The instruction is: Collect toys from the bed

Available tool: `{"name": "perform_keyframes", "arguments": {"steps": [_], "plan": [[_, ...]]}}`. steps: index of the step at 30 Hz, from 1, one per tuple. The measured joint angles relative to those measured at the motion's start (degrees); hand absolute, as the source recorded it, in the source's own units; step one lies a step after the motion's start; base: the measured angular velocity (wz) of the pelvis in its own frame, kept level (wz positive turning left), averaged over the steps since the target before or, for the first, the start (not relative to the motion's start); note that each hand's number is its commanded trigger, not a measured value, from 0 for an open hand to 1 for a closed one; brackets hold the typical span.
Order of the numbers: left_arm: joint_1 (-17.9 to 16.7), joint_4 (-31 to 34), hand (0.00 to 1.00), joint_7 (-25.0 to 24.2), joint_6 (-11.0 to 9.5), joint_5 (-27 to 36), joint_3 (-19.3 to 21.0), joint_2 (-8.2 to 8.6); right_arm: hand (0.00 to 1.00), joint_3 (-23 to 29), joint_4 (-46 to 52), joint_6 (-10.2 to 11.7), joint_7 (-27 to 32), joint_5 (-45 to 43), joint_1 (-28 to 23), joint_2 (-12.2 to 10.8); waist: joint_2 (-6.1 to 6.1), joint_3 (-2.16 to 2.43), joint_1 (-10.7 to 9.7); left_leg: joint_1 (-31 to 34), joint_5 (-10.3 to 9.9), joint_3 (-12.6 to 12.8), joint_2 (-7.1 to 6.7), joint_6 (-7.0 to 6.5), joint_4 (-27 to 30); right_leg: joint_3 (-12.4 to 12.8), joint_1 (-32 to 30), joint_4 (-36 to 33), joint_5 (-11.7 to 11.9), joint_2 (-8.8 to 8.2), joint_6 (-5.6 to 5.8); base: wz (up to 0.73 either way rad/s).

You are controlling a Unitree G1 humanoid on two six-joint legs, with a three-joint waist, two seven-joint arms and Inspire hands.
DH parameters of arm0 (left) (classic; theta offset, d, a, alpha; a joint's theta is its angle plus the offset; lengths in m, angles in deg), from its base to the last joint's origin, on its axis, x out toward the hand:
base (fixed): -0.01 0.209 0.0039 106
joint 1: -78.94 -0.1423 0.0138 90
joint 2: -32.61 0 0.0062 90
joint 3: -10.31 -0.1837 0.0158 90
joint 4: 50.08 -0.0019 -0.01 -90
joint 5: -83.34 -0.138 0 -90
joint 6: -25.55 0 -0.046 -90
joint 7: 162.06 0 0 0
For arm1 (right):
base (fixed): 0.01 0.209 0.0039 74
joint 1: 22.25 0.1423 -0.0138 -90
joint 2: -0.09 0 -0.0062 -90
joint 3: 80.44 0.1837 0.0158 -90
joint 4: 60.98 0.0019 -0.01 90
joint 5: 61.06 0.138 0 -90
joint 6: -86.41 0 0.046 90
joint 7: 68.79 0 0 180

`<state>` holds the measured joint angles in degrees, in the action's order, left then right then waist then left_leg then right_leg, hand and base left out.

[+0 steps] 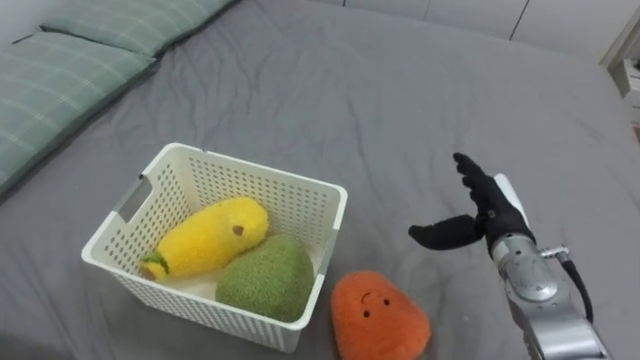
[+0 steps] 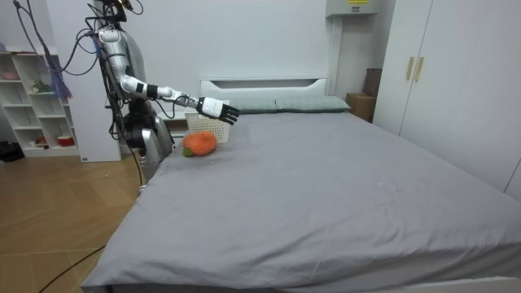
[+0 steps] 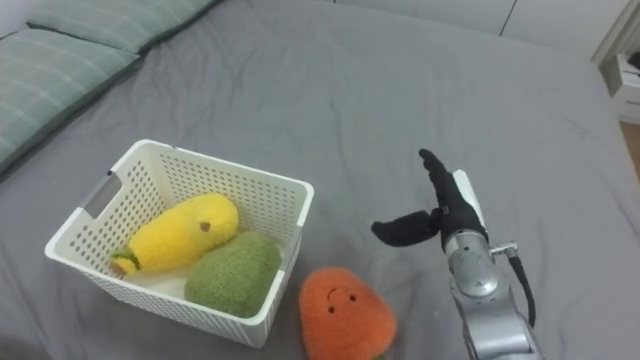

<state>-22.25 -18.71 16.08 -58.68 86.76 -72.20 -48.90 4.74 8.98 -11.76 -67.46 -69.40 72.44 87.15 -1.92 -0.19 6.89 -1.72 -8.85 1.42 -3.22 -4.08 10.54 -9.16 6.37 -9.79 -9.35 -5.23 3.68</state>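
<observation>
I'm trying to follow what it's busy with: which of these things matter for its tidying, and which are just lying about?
Part of the job: white basket, holding the yellow toy and green toy; orange toy on the bed beside the basket; right hand, open, above the bed.
Just lying about: pillows, shelf, wardrobe.

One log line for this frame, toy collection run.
right hand open, empty, over bed | basket on bed: yellow toy, green toy inside | orange toy on bed, beside basket, uncollected
</observation>
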Motion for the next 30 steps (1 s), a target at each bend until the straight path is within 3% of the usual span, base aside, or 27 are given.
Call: {"name": "perform_keyframes", "arguments": {"steps": [11,16,30], "plan": [[0.2,0.0,0.00,0.2,-0.1,2.7,-2.1,-0.75,0.00,-10.3,-2.7,-0.1,-10.3,-3.4,-2.0,-1.6,-0.38,-0.13,0.2,-0.4,-0.2,0.3,0.38,0.31,-0.9,0.2,0.2,0.1,0.0,0.38,-0.04,-0.03],[0.2,0.2,0.00,0.1,-0.2,3.9,-2.2,-0.51,0.00,-12.8,-7.5,-0.7,-15.6,-10.2,-2.2,-3.0,-0.56,-0.02,1.6,0.1,-0.2,-0.2,0.32,0.32,-0.8,-0.5,-0.1,0.2,0.0,0.37,-0.03,0.06],[0.2,0.2,0.00,0.3,-1.0,3.9,-2.1,-0.17,0.00,-13.7,-8.4,-0.7,-20.1,-22.3,-2.4,-3.7,-0.62,0.01,3.0,0.6,-0.1,-0.4,0.27,0.36,-0.7,-0.7,-0.3,0.2,0.0,0.37,-0.04,0.00]]}}
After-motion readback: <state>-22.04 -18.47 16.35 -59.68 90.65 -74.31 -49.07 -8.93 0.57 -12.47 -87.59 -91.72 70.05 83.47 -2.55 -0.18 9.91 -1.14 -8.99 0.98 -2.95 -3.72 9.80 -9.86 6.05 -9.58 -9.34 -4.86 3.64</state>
